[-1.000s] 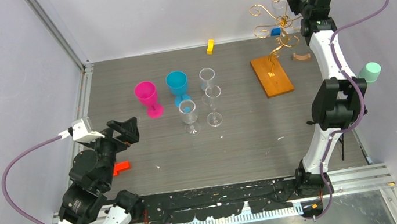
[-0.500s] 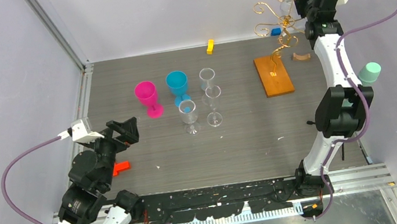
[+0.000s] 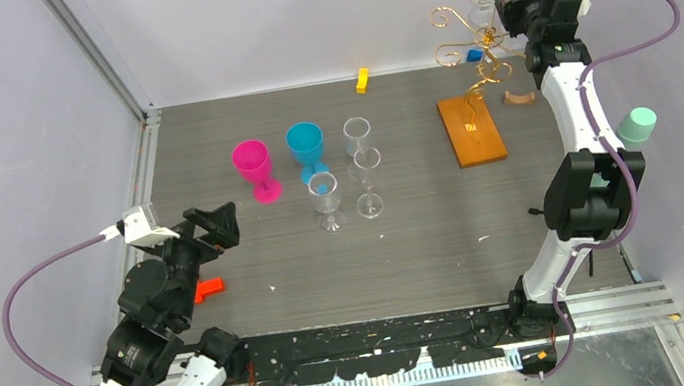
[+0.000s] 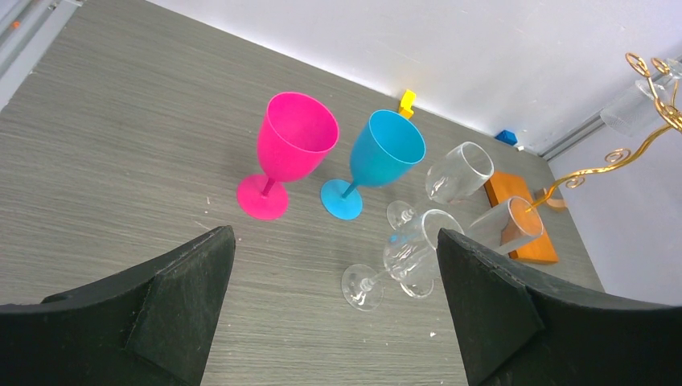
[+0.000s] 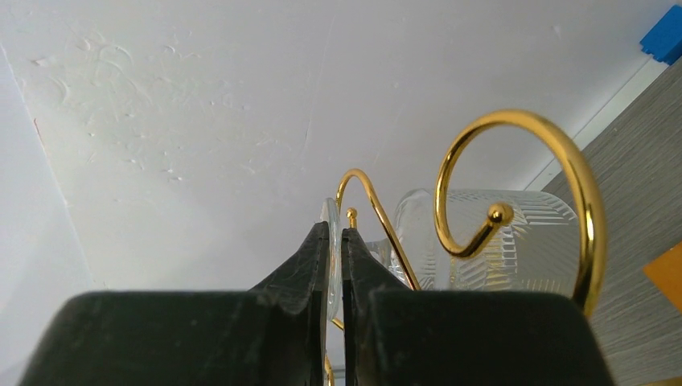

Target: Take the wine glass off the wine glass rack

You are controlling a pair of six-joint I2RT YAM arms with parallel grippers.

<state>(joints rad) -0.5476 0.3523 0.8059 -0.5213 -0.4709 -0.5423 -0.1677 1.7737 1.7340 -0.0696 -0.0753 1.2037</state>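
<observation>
The thin gold wire wine glass rack [image 3: 471, 132], on its flat orange-brown wooden base, is curling up just beside the fingers of the right gripper [image 5: 334, 233]. Those fingers are pinching the thin foot of the clear ribbed wine glass [image 5: 527, 249], whose bowl is hanging just beyond them, behind a gold spiral. The left gripper [image 3: 218, 225] is holding its fingers spread wide, with a pink plastic goblet [image 4: 296, 141] and a blue plastic goblet [image 4: 388, 149] standing ahead, between them.
</observation>
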